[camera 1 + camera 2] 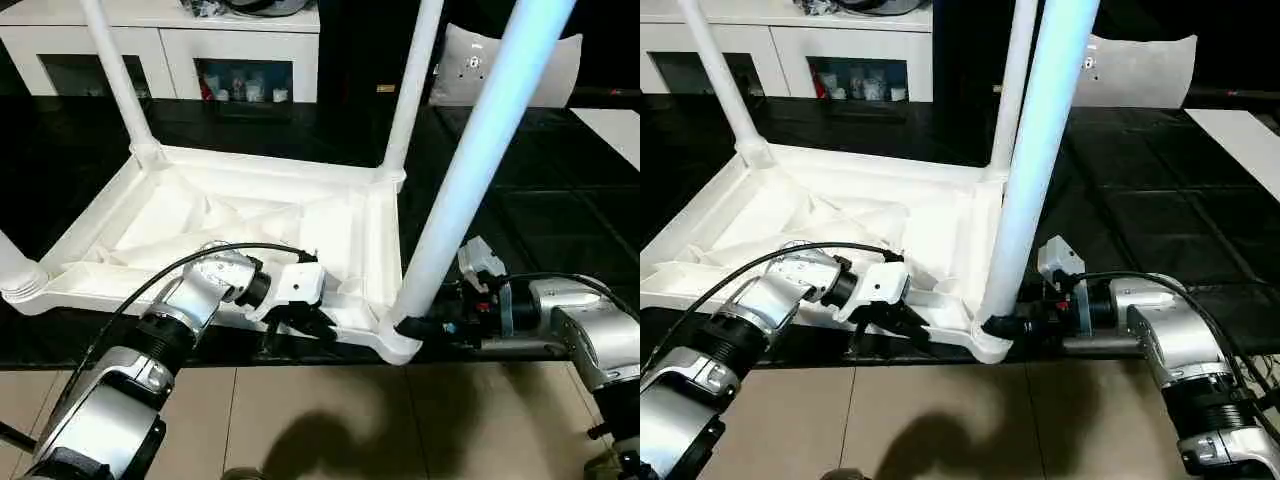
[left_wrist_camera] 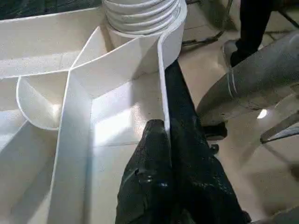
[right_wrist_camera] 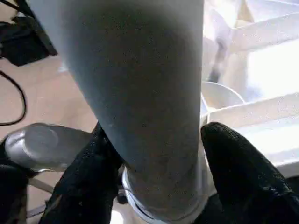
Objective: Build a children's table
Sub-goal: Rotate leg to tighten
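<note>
Holding the upside-down tabletop (image 1: pixel 250 215) on the dark table, its near edge at the table's front edge.
Plastic looks light, stiff and smooth, so low grips seem best. The left gripper (image 1: pixel 300 322) pinches the near rim, fingers pressed together. The right gripper (image 1: pixel 1025 325) hugs the near-right leg (image 1: pixel 470 160) just above its corner socket, fingers (image 3: pixel 243 172) on both sides.

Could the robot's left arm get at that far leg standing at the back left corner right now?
Probably not as things stand: the left gripper is shut on the tabletop's near rim, and the far left leg stands across the whole tabletop.
</note>
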Available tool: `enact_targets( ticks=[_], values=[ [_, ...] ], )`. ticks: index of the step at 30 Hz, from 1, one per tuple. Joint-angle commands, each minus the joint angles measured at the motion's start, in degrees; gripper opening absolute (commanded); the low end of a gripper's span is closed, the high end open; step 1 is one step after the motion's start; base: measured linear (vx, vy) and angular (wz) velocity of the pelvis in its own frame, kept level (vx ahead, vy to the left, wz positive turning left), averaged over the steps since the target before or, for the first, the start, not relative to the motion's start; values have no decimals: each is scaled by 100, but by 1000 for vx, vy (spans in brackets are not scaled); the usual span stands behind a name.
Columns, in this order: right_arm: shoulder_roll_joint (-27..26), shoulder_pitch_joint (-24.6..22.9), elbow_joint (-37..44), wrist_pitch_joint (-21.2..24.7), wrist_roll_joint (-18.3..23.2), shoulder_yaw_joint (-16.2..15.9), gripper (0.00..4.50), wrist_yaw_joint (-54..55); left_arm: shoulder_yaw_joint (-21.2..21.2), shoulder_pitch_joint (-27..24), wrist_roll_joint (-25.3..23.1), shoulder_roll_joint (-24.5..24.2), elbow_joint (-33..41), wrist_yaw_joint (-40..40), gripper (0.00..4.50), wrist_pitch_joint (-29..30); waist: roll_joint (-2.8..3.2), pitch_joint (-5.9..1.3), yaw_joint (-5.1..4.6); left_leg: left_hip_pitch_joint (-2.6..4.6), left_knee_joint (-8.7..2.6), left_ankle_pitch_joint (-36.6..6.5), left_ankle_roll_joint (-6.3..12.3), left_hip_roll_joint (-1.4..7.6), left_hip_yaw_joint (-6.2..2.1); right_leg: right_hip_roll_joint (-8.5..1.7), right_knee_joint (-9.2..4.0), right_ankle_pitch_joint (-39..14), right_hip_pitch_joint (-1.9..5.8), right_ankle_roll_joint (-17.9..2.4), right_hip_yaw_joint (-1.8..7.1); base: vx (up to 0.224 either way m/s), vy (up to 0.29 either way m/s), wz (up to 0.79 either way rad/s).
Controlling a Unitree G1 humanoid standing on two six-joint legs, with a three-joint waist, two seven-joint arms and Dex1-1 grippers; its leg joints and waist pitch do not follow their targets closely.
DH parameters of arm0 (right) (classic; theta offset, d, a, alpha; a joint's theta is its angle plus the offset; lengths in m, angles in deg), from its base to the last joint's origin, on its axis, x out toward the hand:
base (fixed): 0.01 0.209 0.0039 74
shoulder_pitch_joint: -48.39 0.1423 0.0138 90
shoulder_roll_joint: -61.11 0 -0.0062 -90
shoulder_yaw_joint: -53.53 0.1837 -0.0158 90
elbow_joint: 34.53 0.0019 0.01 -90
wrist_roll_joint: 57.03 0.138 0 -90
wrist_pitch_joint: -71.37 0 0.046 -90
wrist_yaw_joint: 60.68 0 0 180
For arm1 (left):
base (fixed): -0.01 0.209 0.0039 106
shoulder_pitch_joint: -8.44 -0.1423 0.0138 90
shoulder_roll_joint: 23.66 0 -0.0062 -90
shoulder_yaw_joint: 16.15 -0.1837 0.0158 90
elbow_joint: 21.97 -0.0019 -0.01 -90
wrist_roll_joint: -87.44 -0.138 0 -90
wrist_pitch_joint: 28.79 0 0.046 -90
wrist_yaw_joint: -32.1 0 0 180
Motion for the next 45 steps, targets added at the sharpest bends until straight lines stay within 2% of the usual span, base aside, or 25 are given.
enact_targets(
  ticks=[1,3,5,10,12,15,17,19,20,22,23,25,26,28,30,31,33,35,37,39,40,41,42,43,45],
  values=[
    [93,44,114,81,115,-14,247,-68,-254,-50,-53,51,157,266,0,-87,-110,-391,-19,-19,-332,-665,456,115,78,-308,-357,-678,343,-1324,229,0,0,0],
    [86,27,147,156,195,8,216,-101,-203,-62,10,68,166,292,0,-30,-110,-390,-15,-21,-332,-652,447,112,78,-306,-355,-694,344,-1324,228,0,0,0],
    [45,-28,250,294,322,85,212,-102,-68,-111,212,141,284,318,0,254,-90,-393,-12,-21,-330,-642,423,112,76,-307,-349,-677,345,-1329,228,0,0,0],
    [-253,-194,550,662,570,304,208,367,86,-140,226,306,313,-158,0,685,-88,-390,-18,-24,-333,-617,429,107,73,-296,-356,-620,346,-1327,226,0,0,0],
    [-480,-206,583,744,497,398,207,893,105,-148,127,335,311,-432,0,831,-99,-371,-46,-42,-354,-729,350,90,71,-299,-391,-921,352,-1226,215,0,0,0],
    [-864,-94,510,881,161,471,207,1931,266,-96,67,465,255,-1024,0,1258,-86,-336,-124,-34,-401,-993,76,65,55,-314,-498,-1947,325,-843,213,-17,-4,-2],
    [-1038,-18,474,1039,16,522,206,2404,365,-70,72,553,279,-1311,0,1503,-80,-345,-192,-33,-410,-1009,24,58,48,-308,-504,-2024,326,-782,218,0,0,0],
    [-1331,109,451,1365,-159,608,206,3110,557,-6,85,741,281,-1839,0,1861,-73,-347,-264,-38,-405,-978,-3,56,47,-281,-483,-1836,316,-841,223,0,0,0],
    [-1513,209,370,1452,-379,633,205,3633,703,48,139,887,262,-2173,0,2063,-93,-357,-303,-50,-402,-945,-3,43,43,-282,-487,-1772,327,-864,212,0,0,0],
    [-1719,345,208,1529,-597,690,205,4245,841,104,179,1055,220,-2543,0,2222,-86,-351,-366,-62,-388,-896,-28,22,55,-267,-479,-1721,320,-889,216,0,0,0],
    [-1784,390,151,1548,-667,708,205,4444,884,122,192,1109,207,-2658,0,2270,-85,-373,-360,-40,-377,-880,-1,20,57,-281,-496,-1712,323,-878,218,0,0,0],
    [-2116,568,-105,1260,-698,868,205,5018,1028,166,204,1352,185,-3124,0,2417,-74,-380,-387,-55,-371,-750,30,30,63,-273,-457,-1362,318,-962,235,0,0,0],
    [-2179,586,-126,1179,-644,912,255,5065,1039,163,205,1389,207,-3193,0,2453,-76,-386,-376,-37,-361,-729,70,19,74,-272,-466,-1255,318,-996,232,0,0,0],
    [-2256,626,-177,1053,-630,982,268,5163,997,171,155,1445,236,-3271,0,2450,-63,-410,-355,-51,-358,-520,177,22,76,-265,-428,-848,353,-1056,233,0,0,0],
    [-2266,621,-126,1006,-628,989,274,5060,963,170,118,1462,264,-3281,0,2408,-59,-421,-343,-54,-352,-319,291,25,77,-247,-378,-378,368,-1162,232,0,0,0],
    [-2174,567,-62,885,-696,891,304,4856,966,137,147,1432,319,-3201,0,2356,-33,-427,-331,-47,-344,-252,338,30,78,-250,-355,-159,370,-1235,232,0,0,0],
    [-2119,541,-42,834,-728,843,313,4788,948,119,154,1403,355,-3168,0,2334,-47,-426,-326,-42,-337,-265,423,29,89,-254,-349,11,384,-1327,231,0,0,0],
    [-1901,456,20,740,-646,824,318,4428,872,67,119,1260,385,-2999,0,2207,-48,-412,-326,-43,-339,-365,452,29,98,-264,-371,-116,383,-1334,231,0,0,0],
    [-1675,392,39,644,-630,736,355,4075,815,53,86,1166,366,-2861,0,2165,-58,-404,-315,-44,-342,-460,459,30,99,-270,-392,-291,394,-1306,232,0,0,0],
    [-1463,333,37,478,-636,668,357,3754,737,39,55,1069,359,-2671,0,2082,-50,-397,-306,-38,-342,-560,452,37,103,-269,-407,-436,388,-1260,234,0,0,0],
    [-1383,309,37,415,-633,655,382,3632,701,30,44,1025,361,-2580,0,2027,-50,-393,-302,-42,-346,-592,447,41,99,-279,-416,-538,383,-1236,235,0,0,0],
    [-1253,286,28,339,-600,659,382,3411,654,22,31,953,355,-2440,0,1941,-29,-397,-296,-36,-345,-596,444,42,95,-278,-416,-549,380,-1241,233,0,0,0],
    [-1253,286,28,339,-600,659,396,3411,654,22,31,953,355,-2440,0,1941,-42,-397,-298,-36,-343,-602,445,45,99,-274,-421,-546,379,-1244,234,0,0,0],
    [-929,251,-8,195,-561,642,405,2892,563,26,-9,793,314,-2145,0,1734,-19,-411,-283,-32,-342,-616,448,56,81,-278,-407,-473,384,-1275,223,0,0,0],
    [-685,228,-28,105,-562,598,427,2535,477,30,-49,669,285,-1912,0,1549,-33,-407,-277,-37,-331,-602,505,58,91,-270,-385,-317,392,-1349,233,0,0,0]
  ],
)
